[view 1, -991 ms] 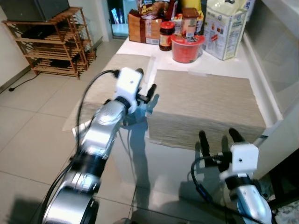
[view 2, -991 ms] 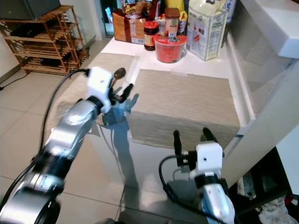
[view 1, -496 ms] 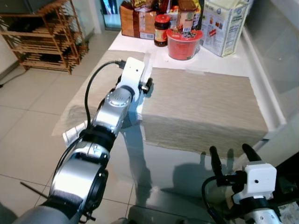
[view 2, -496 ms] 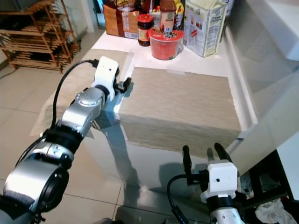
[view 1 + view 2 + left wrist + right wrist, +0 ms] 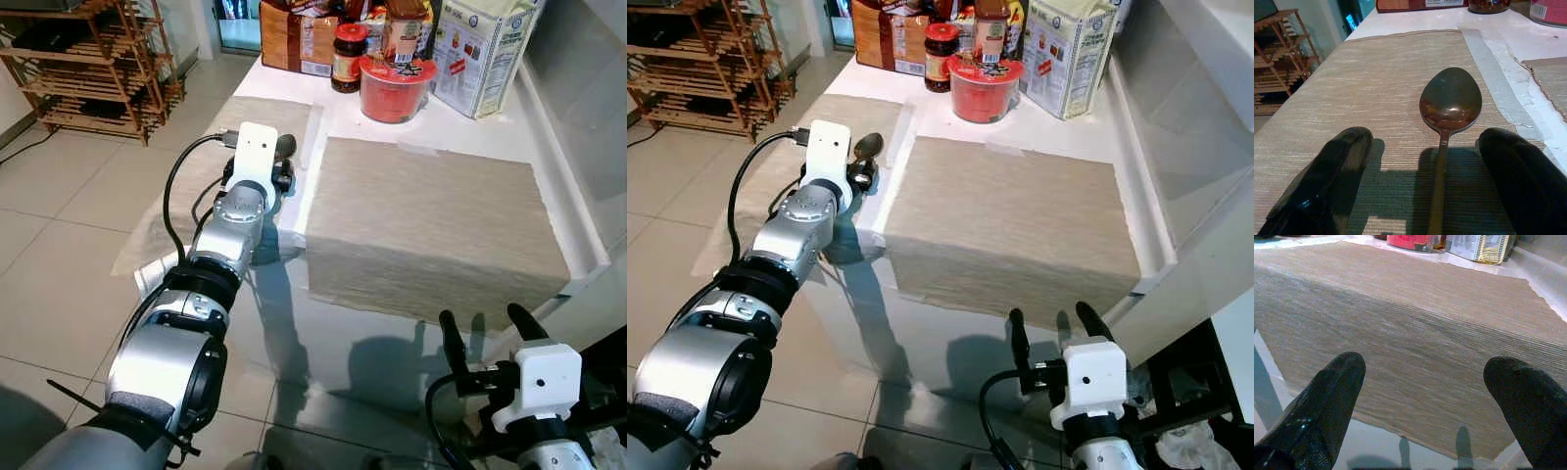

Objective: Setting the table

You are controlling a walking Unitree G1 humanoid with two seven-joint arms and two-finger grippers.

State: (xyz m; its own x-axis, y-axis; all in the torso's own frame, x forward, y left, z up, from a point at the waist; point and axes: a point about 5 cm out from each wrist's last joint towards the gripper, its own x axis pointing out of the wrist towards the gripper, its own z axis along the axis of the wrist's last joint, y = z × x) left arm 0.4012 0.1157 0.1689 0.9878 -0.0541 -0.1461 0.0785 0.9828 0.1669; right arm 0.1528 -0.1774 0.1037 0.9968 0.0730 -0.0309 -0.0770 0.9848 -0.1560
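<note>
I see my left gripper (image 5: 1422,181) low over the left placemat (image 5: 201,186), at about 11 o'clock from me. Its two black fingers (image 5: 1327,171) are spread wide apart. A dark metal spoon (image 5: 1448,117) lies flat on that mat, right between them, with its bowl pointing away. The fingers don't touch the handle.

My right gripper (image 5: 1050,328) hangs at about 1 o'clock, near the front edge of the white table (image 5: 333,333). Its fingers are spread apart too, with nothing in them. The big right placemat (image 5: 431,220) lies just past it.

At 12 o'clock stand a red tub (image 5: 394,88), a dark jar (image 5: 349,57) and a white carton (image 5: 485,49). The writing on them is too small for me to read.
</note>
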